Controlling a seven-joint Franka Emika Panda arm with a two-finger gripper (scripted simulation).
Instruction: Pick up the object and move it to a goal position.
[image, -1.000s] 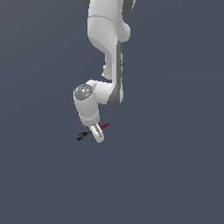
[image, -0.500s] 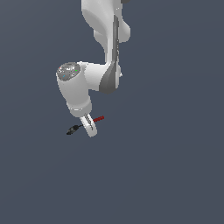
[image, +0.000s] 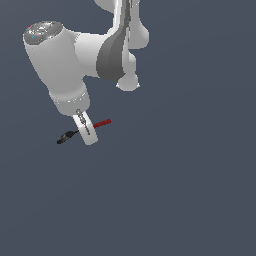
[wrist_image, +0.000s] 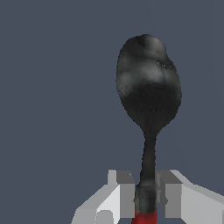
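**End effector pinching the stick-like tool at its middle**

Nearest in the wrist view, the end effector (wrist_image: 146, 199) has its two pale fingers (wrist_image: 124, 194) pressed in on either side of the object (wrist_image: 148, 94), touching it where the black part gives way to the dark red rod. Beyond the fingers, the black end runs up a thin neck and swells into a rounded, knobbly, spoon-like head, mottled grey and black.

In the exterior view, the end effector (image: 86, 129) hangs below the white arm (image: 60, 65) and grips the object (image: 102, 123) crosswise. The red half sticks out toward the exterior view's right, the black end toward its left and slightly lower. Behind everything lies a plain slate-blue background, on which I cannot tell a worktop surface apart.
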